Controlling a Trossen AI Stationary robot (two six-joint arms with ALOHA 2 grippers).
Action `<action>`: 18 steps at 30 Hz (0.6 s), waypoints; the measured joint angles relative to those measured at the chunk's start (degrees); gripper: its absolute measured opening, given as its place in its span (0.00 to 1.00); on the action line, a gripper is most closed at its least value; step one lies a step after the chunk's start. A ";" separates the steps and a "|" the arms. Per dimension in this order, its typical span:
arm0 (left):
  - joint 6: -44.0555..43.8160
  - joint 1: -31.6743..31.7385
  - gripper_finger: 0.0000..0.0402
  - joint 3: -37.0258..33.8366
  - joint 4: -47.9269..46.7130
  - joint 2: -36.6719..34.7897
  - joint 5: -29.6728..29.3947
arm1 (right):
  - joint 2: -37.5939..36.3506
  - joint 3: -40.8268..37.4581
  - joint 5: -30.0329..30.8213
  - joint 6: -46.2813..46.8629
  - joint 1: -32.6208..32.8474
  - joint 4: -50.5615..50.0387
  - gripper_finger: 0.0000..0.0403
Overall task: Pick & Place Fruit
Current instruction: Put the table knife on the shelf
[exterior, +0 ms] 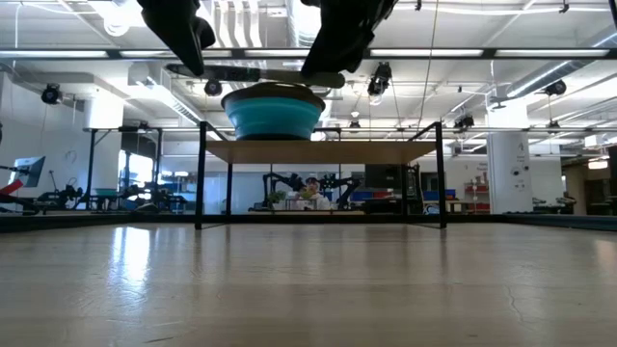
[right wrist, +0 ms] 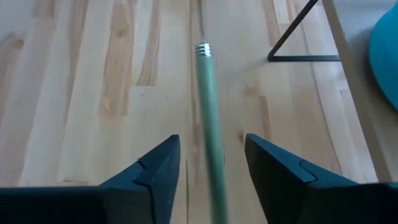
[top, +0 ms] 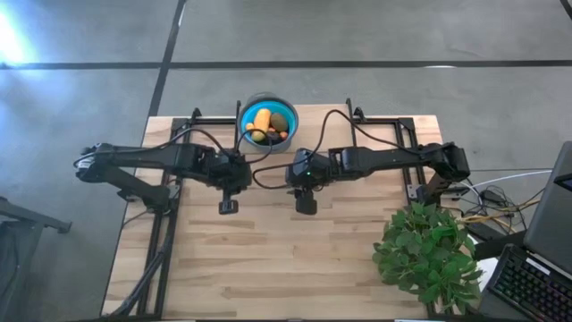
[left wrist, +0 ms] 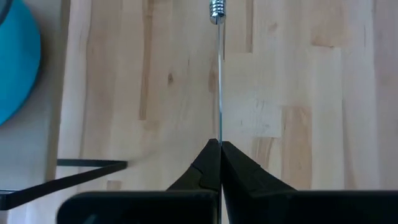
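The blue bowl [top: 266, 100] stands at the table's far edge. It holds the fruit: an elongated orange piece [top: 262, 119], an olive-green oval [top: 279, 122] and tiny red-orange ones [top: 283, 135]. A dark round piece shows. A slim utensil [exterior: 255, 72] with a green handle [right wrist: 208, 124] hangs level above the table, between the arms and nearer than the bowl. My left gripper [left wrist: 219, 146] is shut on the utensil's thin metal end. My right gripper [right wrist: 211, 155] is open, with one finger on each side of the green handle and a gap on both sides. My left gripper pinches the utensil's thin metal part [left wrist: 219, 127] between its two fingertips. It comes steeply down from the table's left, with the fingers set across the utensil. The metal runs straight ahead to a silver collar [left wrist: 216, 9]. The utensil is lifted clear and level.
A black metal frame [right wrist: 305, 57] runs along the far edge beside the bowl [right wrist: 387, 56]. A potted plant [top: 427, 252] stands at the near right corner, and a keyboard [top: 527, 286] lies off the table's right. Bare wood [top: 268, 268] fills the near half.
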 joint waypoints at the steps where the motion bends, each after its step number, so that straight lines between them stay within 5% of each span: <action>1: 0.20 0.01 0.01 0.00 0.06 0.00 -0.16 | 0.00 0.00 -0.04 -0.05 0.00 -0.01 0.42; 18: 1.90 0.01 0.01 -0.11 1.95 0.00 -1.11 | 0.00 0.00 -0.50 2.11 -0.13 -1.75 0.09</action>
